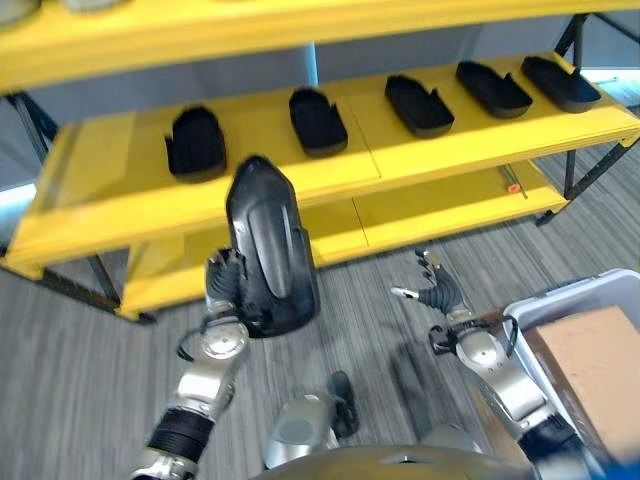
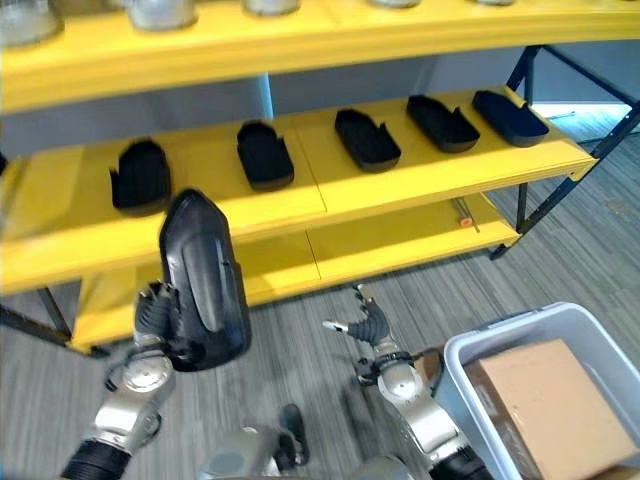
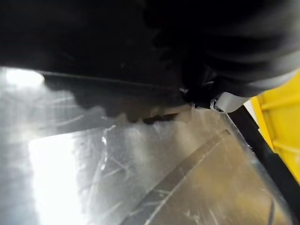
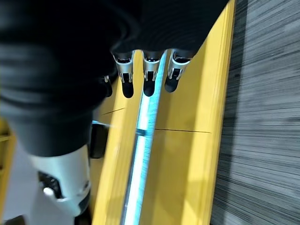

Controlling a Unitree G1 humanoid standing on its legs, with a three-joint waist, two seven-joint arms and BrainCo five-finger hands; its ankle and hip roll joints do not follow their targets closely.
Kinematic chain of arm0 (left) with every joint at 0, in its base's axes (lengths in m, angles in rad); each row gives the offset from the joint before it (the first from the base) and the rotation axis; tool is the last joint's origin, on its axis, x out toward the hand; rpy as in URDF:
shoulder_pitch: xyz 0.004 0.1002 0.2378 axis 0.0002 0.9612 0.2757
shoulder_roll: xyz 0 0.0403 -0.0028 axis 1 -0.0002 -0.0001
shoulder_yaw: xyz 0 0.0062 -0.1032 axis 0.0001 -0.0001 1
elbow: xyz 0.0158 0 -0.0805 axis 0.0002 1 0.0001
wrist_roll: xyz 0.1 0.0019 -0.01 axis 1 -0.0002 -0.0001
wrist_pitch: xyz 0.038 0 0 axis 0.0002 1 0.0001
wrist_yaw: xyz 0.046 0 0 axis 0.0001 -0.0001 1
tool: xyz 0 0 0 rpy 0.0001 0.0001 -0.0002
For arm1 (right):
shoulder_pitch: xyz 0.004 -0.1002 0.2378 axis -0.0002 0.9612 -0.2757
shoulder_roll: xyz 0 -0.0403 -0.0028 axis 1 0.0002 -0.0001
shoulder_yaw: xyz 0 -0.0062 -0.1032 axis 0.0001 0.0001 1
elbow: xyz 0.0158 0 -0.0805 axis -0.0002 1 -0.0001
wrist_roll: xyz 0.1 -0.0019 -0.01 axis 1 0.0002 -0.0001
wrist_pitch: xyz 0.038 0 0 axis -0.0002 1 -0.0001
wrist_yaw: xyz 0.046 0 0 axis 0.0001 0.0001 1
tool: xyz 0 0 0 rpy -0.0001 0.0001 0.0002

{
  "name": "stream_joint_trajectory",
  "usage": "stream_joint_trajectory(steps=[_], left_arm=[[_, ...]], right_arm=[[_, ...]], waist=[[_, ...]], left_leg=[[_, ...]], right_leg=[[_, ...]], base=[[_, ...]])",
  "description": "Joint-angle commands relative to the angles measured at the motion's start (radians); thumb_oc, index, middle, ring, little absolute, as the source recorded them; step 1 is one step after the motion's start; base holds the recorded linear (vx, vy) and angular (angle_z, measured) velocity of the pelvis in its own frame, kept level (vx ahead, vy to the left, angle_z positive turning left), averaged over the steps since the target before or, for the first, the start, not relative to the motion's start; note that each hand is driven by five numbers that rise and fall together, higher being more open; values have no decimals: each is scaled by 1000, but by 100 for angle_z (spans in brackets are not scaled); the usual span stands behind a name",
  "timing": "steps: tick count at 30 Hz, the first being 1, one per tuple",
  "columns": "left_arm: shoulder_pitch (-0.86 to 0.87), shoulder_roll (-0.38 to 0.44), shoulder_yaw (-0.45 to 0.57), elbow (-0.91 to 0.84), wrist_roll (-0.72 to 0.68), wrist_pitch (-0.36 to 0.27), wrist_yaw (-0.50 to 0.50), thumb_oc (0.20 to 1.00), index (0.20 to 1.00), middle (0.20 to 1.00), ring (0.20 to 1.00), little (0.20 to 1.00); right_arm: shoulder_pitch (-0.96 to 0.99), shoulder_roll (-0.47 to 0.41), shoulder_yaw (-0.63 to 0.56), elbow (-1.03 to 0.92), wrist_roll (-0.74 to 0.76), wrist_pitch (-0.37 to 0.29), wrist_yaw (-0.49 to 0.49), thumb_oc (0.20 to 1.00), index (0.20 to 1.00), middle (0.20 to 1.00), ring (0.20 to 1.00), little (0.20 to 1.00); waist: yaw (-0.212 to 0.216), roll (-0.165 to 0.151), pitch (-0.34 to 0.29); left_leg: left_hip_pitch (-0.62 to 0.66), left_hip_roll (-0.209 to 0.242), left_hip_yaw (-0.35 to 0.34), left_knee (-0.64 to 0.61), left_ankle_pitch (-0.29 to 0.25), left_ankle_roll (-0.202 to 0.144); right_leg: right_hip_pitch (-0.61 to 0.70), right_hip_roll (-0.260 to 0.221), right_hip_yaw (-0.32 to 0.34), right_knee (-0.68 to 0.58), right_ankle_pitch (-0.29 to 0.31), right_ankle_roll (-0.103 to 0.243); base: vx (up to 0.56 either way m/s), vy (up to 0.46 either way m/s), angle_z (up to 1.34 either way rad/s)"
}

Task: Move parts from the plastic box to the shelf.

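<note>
Shelf edge: the yellow metal shelf [image 1: 400, 150] runs across the far side, its middle board's front lip just beyond the raised part; a lower board sits nearer the grey striped floor [image 1: 80, 380].
Open room: on the middle board a bare stretch lies left of the row of five black moulded parts [image 1: 318, 122], and gaps separate each of them.
Held part: a long glossy black plastic part with a rounded top and a raised rib down its middle [image 1: 268, 250], upright, in front of the shelf's left half.
Left hand [image 1: 224, 285]: curled round the part's lower edge from the left.
Right hand [image 1: 436, 290]: fingers loosely spread, holding nothing, above the floor between shelf and box.
Plastic box: a pale grey plastic box [image 1: 560, 300] at near right, with a brown cardboard piece [image 1: 600, 365] inside.
Left wrist view: the part's scratched shiny surface [image 3: 140, 178] close up.
Right wrist view: straight fingers [image 4: 148, 77] over the yellow boards.
</note>
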Motion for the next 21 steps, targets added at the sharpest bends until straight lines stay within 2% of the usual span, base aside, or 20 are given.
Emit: stream_joint_trajectory(steps=[1,4,7,12,18,19,20,21], left_arm=[[-1,2,-6,-106,51,-73,-9,200,200,200,200,200],[27,-9,-17,-118,45,-81,-12,200,200,200,200,200],[41,-18,-37,-118,55,-98,-18,200,200,200,200,200],[51,-16,-45,-122,69,-100,-23,200,200,200,200,200],[48,2,-42,-118,55,-97,-15,200,200,200,200,200],[50,3,-44,-119,60,-98,-12,200,200,200,200,200],[42,5,-51,-116,54,-95,-10,200,200,200,200,200],[36,5,-54,-114,53,-94,-8,200,200,200,200,200]], right_arm=[[-46,-7,-35,23,-18,-92,8,1000,1000,1000,1000,1000],[-34,-14,-42,42,-24,-133,10,1000,1000,1000,1000,1000],[-28,-25,-49,62,-13,-157,8,1000,1000,1000,1000,1000],[-24,-33,-49,94,0,-171,23,1000,1000,1000,1000,1000],[-11,-44,-50,74,14,-175,32,1000,1000,1000,1000,1000],[-11,-45,-53,76,18,-173,33,1000,1000,1000,1000,1000],[-12,-50,-57,77,17,-172,31,1000,1000,1000,1000,1000],[-15,-55,-58,77,16,-171,29,1000,1000,1000,1000,1000]], waist=[[-5,34,-50],[-20,27,-49],[-40,25,-53],[-39,25,-79],[-52,23,-85],[-54,19,-84],[-62,4,-79],[-67,-1,-76]], left_leg=[[179,50,6,-279,132,-102],[183,27,-21,-289,131,-110],[179,-1,-73,-311,135,-104],[184,-13,-80,-314,135,-105],[170,-19,-40,-219,85,-107],[163,-15,-23,-179,65,-109],[124,22,31,-78,46,-124],[102,47,52,-22,49,-133]], right_leg=[[37,111,-79,-146,169,-15],[32,168,-27,-234,190,-30],[25,213,56,-281,206,-42],[55,212,71,-320,213,-41],[80,203,65,-314,192,-55],[87,196,58,-320,192,-61],[99,172,42,-330,194,-69],[101,165,36,-331,193,-74]], base=[[70,7,26],[78,-8,22],[126,-8,39],[122,-28,38],[110,-68,1],[102,-146,9],[53,-136,16],[2,-114,21]])
